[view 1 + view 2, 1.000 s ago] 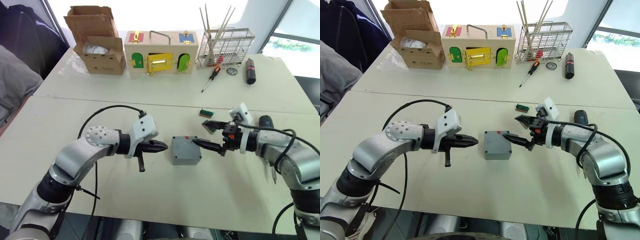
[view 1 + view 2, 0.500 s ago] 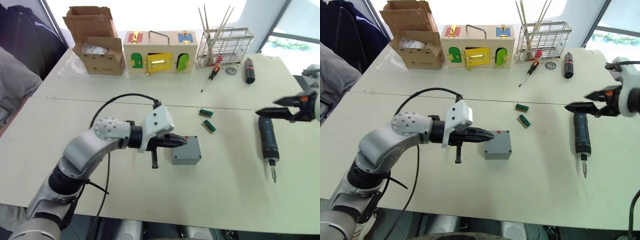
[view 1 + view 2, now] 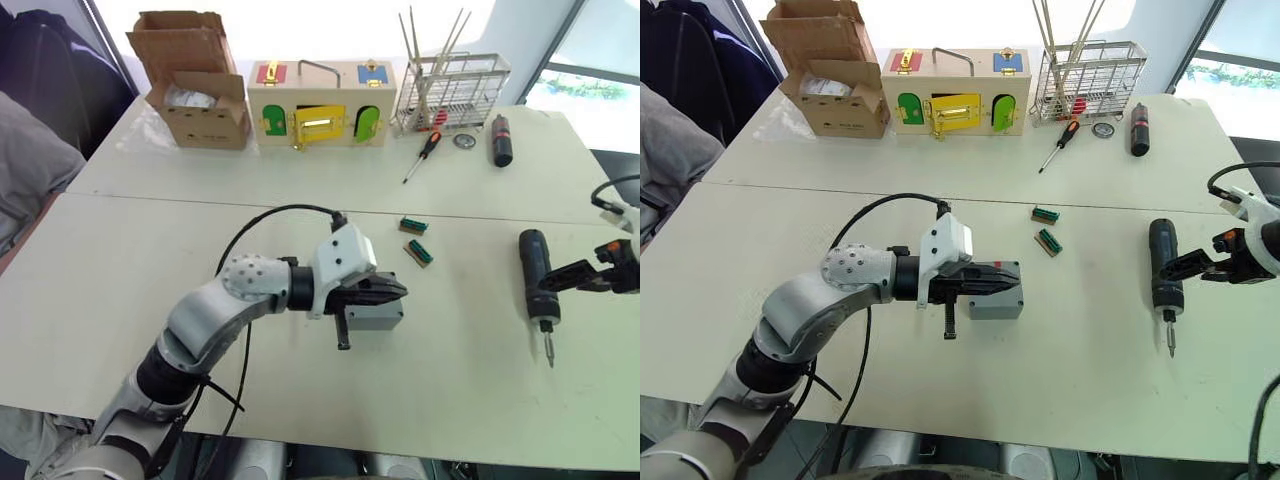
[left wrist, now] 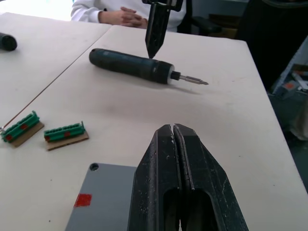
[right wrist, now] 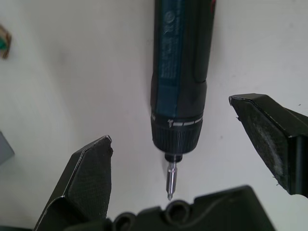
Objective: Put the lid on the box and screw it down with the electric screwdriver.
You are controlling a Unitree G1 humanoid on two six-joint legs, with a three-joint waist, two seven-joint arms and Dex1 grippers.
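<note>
The grey box (image 3: 374, 316) stands mid-table with the flat grey lid (image 4: 101, 202) on top; a corner screw hole and a small red mark show on it. My left gripper (image 3: 398, 290) is shut, its fingers (image 4: 159, 163) pressed together and held level well above the lid. To the right lies the dark electric screwdriver (image 3: 538, 278), bit toward the near edge. My right gripper (image 3: 1188, 268) hovers open just above it. In the right wrist view its fingers (image 5: 91, 166) stand well apart on either side of the screwdriver (image 5: 180, 72), not touching it.
Two green terminal blocks (image 3: 412, 226) lie behind the box. At the back stand a cardboard carton (image 3: 195, 85), a wooden box with coloured doors (image 3: 320, 105) and a wire rack (image 3: 450, 90), with a red-and-black hand screwdriver (image 3: 422, 155) and a black cylinder (image 3: 500, 140). A person (image 3: 30, 170) sits at the left.
My right gripper left the box, swung right and came down open over the electric screwdriver. My left gripper moved right and up, still shut, to above the lid.
</note>
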